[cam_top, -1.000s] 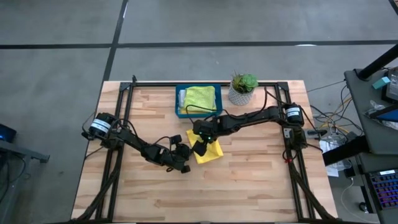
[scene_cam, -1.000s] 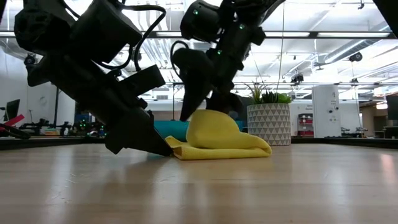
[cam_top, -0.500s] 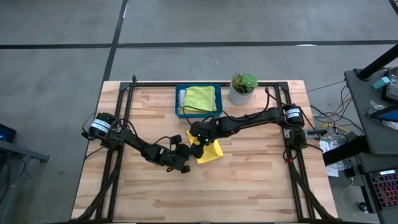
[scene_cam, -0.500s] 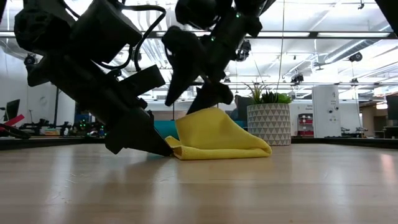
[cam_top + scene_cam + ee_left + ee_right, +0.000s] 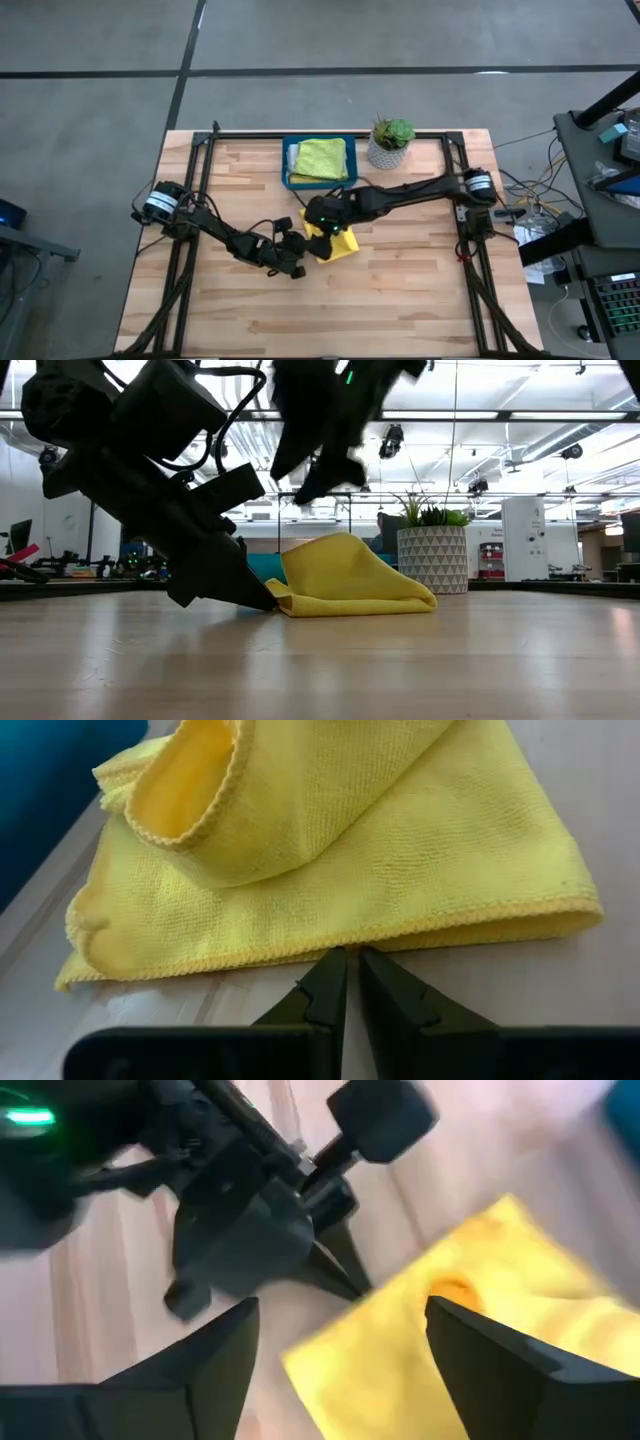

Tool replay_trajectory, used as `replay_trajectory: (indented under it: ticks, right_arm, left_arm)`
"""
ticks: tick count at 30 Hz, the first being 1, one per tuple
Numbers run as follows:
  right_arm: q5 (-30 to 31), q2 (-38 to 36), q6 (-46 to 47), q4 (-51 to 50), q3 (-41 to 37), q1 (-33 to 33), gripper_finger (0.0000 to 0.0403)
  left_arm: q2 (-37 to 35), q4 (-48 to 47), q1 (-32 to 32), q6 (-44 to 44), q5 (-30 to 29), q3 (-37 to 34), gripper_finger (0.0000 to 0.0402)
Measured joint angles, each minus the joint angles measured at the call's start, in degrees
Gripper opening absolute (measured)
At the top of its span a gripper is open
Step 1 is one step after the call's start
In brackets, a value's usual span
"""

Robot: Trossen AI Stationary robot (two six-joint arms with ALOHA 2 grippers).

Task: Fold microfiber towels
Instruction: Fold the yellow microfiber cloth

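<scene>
Loosely humped mid-table beside the teal tray (image 5: 291, 180), the yellow towel (image 5: 350, 580) is risking springing open, since the spread, empty right gripper (image 5: 315, 455) is hovering above (closed left gripper (image 5: 347, 982) is only pinning its edge).

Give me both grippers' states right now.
Left gripper: shut, tips at the yellow towel's edge, pinching nothing visible.
Right gripper: open, empty, above that towel.
</scene>
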Motion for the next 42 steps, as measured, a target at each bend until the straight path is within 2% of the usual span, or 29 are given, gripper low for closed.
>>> replay_trajectory:
  ticks: [4, 8, 11, 16, 24, 29, 31, 36, 42]
  right_arm:
    - [5.82, -4.10, -4.67, -9.94, 1.64, -0.22, 0.0246]
    - [15.16, -6.93, -7.25, -16.95, 0.34, -0.30, 0.0183]
    - [19.45, -8.53, -7.97, -17.74, -1.88, -0.57, 0.0120]
    - [20.74, -7.83, -10.65, -12.56, -7.77, -1.43, 0.0022]
    - [19.50, -7.65, -11.55, 0.05, -16.80, -2.69, 0.0010]
    - [4.97, -7.56, -11.59, 9.76, -20.16, -1.69, 0.0009]
    - [1.44, -7.23, -11.07, 14.76, -21.34, -0.53, 0.0009]
    - [0.53, -5.33, -9.42, 21.74, -22.90, 2.71, 0.0009]
    - [1.14, -6.06, -9.57, 20.96, -20.76, 3.13, 0.0009]
  left_arm:
    - [0.00, -0.02, 0.00, 0.00, 0.01, 0.00, 0.0019]
    - [0.00, -0.02, 0.01, 0.00, 0.01, 0.02, 0.0019]
    - [0.00, -0.04, 0.02, 0.01, 0.00, 0.02, 0.0019]
    - [0.00, -0.07, 0.02, 0.02, -0.01, 0.02, 0.0019]
    - [0.00, -0.09, 0.02, 0.04, -0.03, 0.02, 0.0019]
    - [0.00, -0.09, 0.02, 0.27, -0.05, 0.02, 0.0019]
    - [0.00, -0.04, 0.02, 0.87, -0.05, 0.02, 0.0019]
    - [0.00, 0.00, 0.02, 1.03, -0.05, 0.00, 0.0019]
    - [0.00, 0.02, 0.05, 1.03, -0.08, 0.00, 0.0019]
